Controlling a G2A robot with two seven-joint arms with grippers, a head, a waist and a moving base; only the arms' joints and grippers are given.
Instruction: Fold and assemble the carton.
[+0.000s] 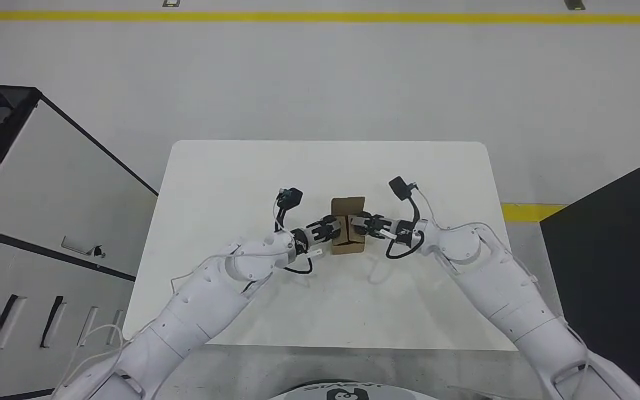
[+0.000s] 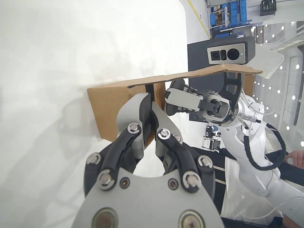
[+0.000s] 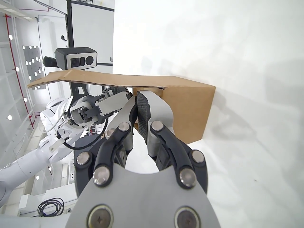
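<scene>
Seemingly, left end effector (image 2: pixel 148 104) and right end effector (image 3: pixel 137 102) rest on carton (image 2: pixel 106 106) — face-to-face.

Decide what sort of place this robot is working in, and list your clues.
Probably a factory or warehouse-style robotics test area: a yellow floor line beyond the white table, racks of blue bins in the background, and a cardboard carton.

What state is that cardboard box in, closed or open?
Open: the carton has a long flap jutting out unfolded, while the left hand and right hand each rest on a folded-in side flap.
</scene>
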